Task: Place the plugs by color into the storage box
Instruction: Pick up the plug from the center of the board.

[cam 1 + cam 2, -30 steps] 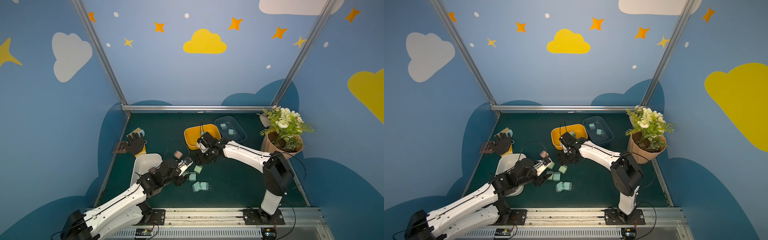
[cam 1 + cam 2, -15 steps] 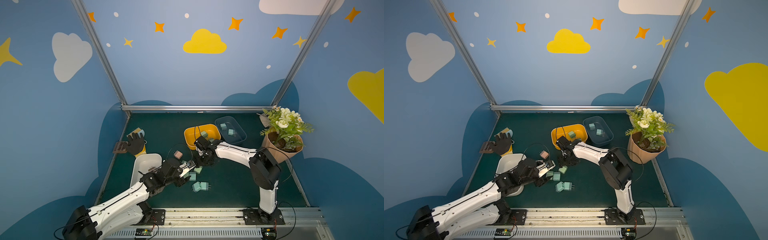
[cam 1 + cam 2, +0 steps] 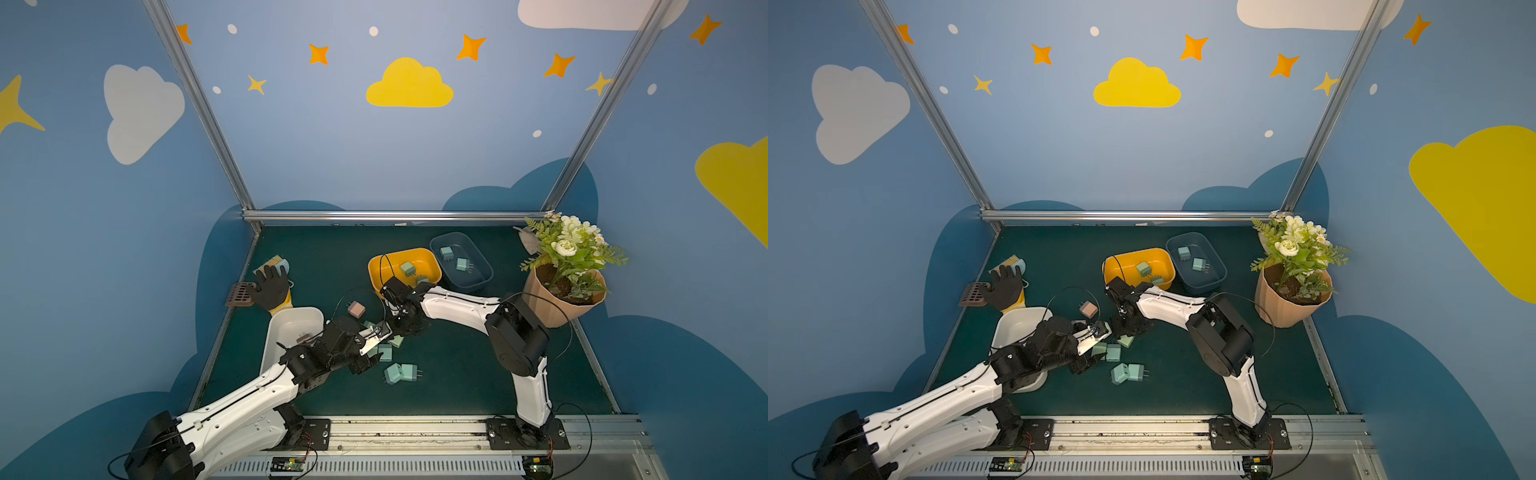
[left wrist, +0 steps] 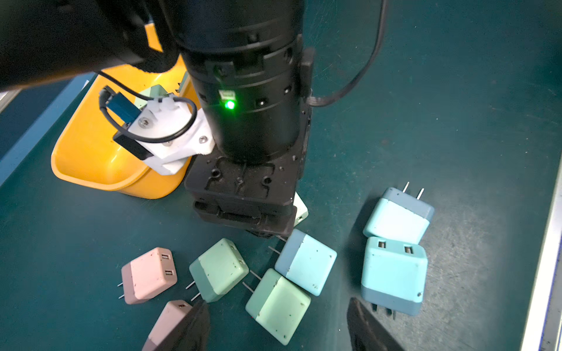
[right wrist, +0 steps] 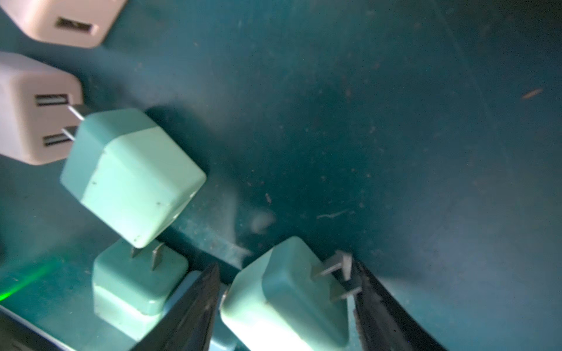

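With the right hand (image 5: 286, 266) apart astride the green plug (image 5: 273, 307) near the centre of both top views, clear the prongs (image 5: 333, 269) and clamp its flat sides squarely.

A pink plug (image 4: 149, 275), a green plug (image 4: 219, 269) and a pale blue plug (image 4: 307, 263), each darker at the prongs, are showing against a dark green mat (image 3: 457, 374). A yellow tub (image 3: 428, 266), a navy tub (image 3: 453, 279) and a white tub (image 3: 291, 328) are each showing one plain colour.
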`<act>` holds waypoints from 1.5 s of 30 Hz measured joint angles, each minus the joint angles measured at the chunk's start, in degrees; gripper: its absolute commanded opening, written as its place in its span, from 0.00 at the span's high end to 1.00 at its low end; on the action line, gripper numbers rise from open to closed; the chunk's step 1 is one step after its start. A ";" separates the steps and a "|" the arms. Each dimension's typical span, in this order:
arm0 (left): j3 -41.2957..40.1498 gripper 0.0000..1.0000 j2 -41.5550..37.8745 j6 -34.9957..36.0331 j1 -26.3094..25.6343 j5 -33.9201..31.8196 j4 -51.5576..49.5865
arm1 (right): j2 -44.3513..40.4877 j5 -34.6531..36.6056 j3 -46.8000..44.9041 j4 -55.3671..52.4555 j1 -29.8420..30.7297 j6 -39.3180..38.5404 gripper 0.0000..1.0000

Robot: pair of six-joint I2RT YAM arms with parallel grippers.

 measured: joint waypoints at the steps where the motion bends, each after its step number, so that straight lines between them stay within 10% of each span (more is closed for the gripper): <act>1: 0.00 0.27 0.00 0.00 0.00 0.07 0.00 | -0.02 0.22 -0.15 0.07 0.07 -0.04 0.33; 45: 0.00 0.28 5.29 0.92 0.13 -0.07 2.10 | -7.06 4.37 -4.79 -3.06 -0.37 -3.96 0.71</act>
